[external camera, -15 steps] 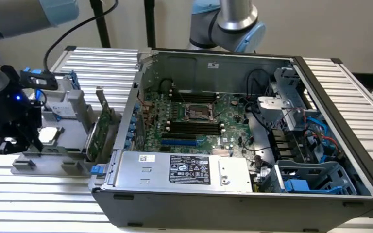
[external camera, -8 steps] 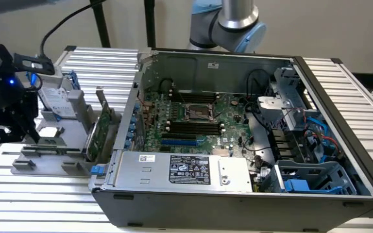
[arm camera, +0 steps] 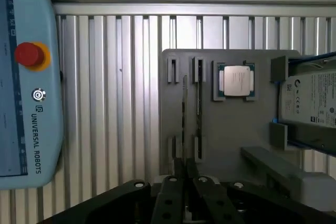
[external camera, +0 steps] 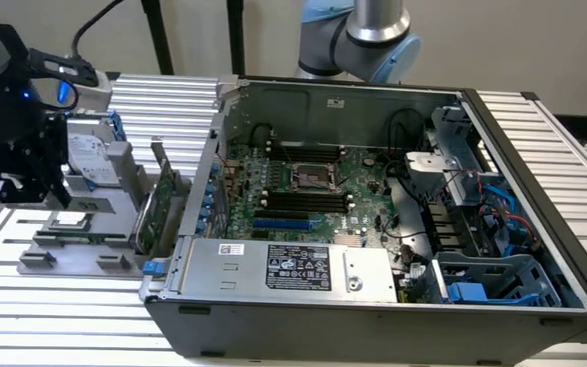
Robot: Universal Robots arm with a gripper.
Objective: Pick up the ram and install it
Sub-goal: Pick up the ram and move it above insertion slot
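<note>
The ram shows edge-on in the wrist view as a thin stick reaching out from between my fingers, above the grey holder. My gripper is shut on its near end. A second dark strip lies in the holder's slot beside it. In the exterior view my gripper hangs over the grey holder at that view's left, well apart from the open computer case. The motherboard's black slots and blue slot lie inside the case.
A processor and a hard drive rest on the holder. A green expansion card with a metal bracket stands upright between holder and case. A teach pendant lies on the slatted table. Cables and drive cages fill the case's right side.
</note>
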